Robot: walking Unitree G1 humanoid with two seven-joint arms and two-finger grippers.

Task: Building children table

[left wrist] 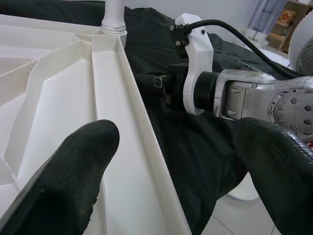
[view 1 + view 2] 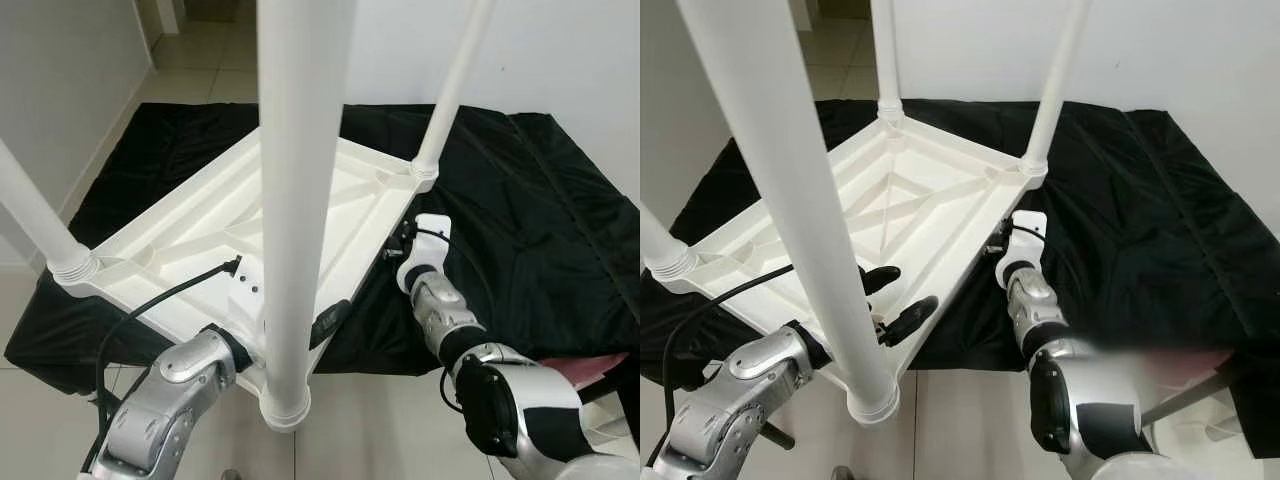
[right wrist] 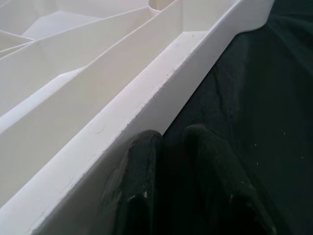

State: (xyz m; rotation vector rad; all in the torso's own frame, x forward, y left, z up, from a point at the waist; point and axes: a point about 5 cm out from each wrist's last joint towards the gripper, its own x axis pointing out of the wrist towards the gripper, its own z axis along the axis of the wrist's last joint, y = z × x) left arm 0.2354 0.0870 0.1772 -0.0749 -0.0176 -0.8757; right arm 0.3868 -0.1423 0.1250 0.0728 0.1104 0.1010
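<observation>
A white plastic children's table (image 2: 190, 225) lies upside down on a black cloth (image 2: 530, 200), its ribbed underside facing up. White legs stand up from its corners: a near one (image 2: 295, 200), a far right one (image 2: 455, 80) and a left one (image 2: 35, 220). My left gripper (image 2: 895, 298) is open at the near edge beside the near leg, one finger (image 1: 68, 186) over the underside and the other (image 1: 279, 166) outside the rim. My right gripper (image 3: 171, 142) is shut, its fingers (image 1: 151, 81) low against the outer side of the right rim, over the cloth.
The cloth covers a table that stands on a pale tiled floor (image 2: 380, 420), with a white wall (image 2: 560, 50) behind and to the right. A black cable (image 2: 150, 305) runs from my left arm across the table's near edge. Something pink (image 2: 590, 368) lies at the cloth's near right edge.
</observation>
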